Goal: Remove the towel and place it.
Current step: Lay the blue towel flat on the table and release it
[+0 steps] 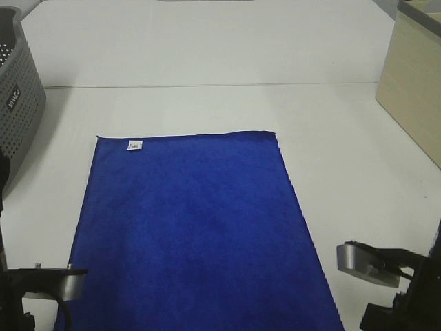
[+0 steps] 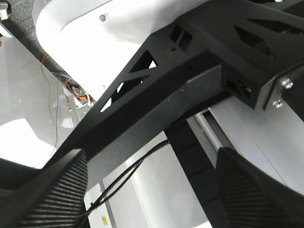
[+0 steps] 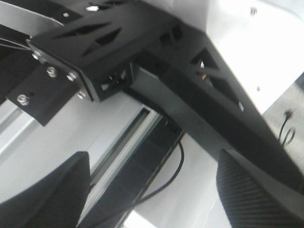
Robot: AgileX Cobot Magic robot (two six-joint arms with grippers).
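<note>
Left pincer (image 2: 152, 190) spread wide, nothing between fingers; right pincer (image 3: 152, 190) likewise wide and empty. Both wrist cameras face robot's own frame, not table. Towel (image 1: 200, 234) lies flat on table (image 1: 344, 138), clear of grey basket (image 1: 21, 103), white tag (image 1: 134, 145) at far corner. Placement has not begun. Your concern now: bring arms out over towel to take hold of it, let no fingertip snag near hem, or you wrinkle flat cloth.
</note>
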